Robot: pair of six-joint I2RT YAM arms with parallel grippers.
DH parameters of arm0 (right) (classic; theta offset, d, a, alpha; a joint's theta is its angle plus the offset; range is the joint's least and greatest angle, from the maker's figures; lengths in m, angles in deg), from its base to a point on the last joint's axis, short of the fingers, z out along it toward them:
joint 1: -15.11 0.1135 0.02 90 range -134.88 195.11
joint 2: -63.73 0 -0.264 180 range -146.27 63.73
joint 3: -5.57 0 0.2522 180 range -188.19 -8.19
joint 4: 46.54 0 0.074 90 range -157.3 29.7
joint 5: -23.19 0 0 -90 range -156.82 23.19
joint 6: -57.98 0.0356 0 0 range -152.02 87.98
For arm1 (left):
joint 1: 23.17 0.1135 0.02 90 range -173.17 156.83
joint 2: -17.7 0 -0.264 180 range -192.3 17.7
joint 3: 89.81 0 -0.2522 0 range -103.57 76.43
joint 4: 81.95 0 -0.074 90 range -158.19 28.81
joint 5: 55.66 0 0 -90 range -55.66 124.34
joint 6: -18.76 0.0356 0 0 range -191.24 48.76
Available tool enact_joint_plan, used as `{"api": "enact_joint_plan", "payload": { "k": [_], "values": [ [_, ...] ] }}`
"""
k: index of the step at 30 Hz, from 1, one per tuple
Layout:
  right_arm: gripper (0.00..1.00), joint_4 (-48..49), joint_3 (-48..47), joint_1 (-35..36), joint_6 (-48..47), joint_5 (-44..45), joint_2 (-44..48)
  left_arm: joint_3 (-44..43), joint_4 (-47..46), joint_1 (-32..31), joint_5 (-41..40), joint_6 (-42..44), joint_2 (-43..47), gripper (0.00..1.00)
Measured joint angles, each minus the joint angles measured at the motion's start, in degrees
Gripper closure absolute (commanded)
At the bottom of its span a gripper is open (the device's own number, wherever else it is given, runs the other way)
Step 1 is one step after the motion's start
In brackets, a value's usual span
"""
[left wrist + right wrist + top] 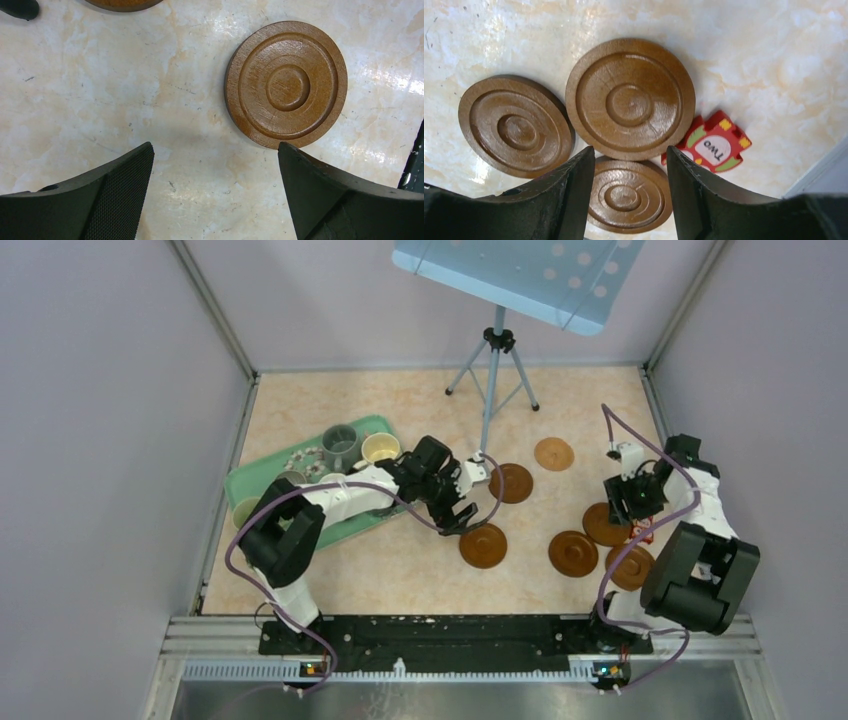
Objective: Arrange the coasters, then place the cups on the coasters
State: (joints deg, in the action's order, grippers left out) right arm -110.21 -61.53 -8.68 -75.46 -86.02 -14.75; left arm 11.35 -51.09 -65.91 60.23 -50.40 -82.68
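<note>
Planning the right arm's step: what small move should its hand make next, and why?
Probably lower the right hand over the nearest coaster, seen between its parted jaws, and draw it clear. It sits bunched with two more coasters, with a red toy close by, likely too crowded for cups.

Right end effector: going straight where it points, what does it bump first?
Most likely the coaster seen between the right end effector's open jaws, though depth is hard to judge.
</note>
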Motion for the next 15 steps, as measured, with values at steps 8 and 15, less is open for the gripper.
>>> {"api": "enact_joint_plan", "payload": {
  "k": [8, 15],
  "values": [
    [0.5, 4.9, 0.4, 4.9, 1.7, 0.7, -2.9, 1.7, -0.4, 0.5, 0.0, 0.0, 0.7, 0.01],
    [0.53, 9.8, 2.8, 5.7, 2.1, 3.4, -6.5, 1.9, -0.6, 0.7, 0.0, 0.0, 0.7, 0.01]
  ]
}}
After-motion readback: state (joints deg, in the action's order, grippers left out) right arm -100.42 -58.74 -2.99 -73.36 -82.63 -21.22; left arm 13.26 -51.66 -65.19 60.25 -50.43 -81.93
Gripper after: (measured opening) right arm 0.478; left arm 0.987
